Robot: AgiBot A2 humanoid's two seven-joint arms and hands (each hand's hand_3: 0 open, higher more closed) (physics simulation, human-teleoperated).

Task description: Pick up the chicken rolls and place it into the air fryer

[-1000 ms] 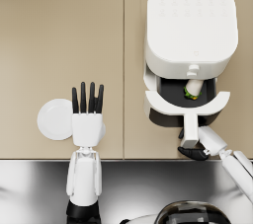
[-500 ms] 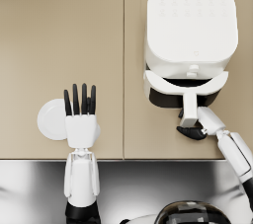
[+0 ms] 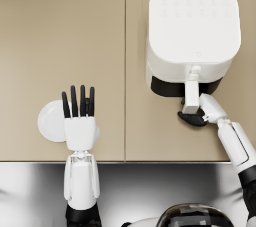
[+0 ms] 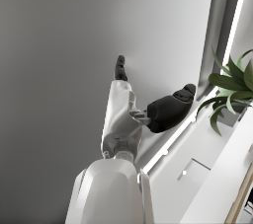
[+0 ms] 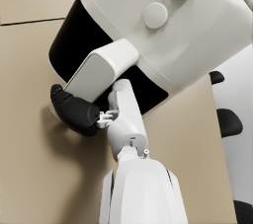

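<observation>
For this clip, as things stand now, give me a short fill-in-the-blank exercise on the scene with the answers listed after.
1. The air fryer drawer is ____.
2. The right hand touches the drawer's ____.
3. The left hand, holding nothing, hovers with fingers straight over a white ____.
4. The air fryer's body is coloured ____.

Missing words: closed; handle; plate; white
</observation>
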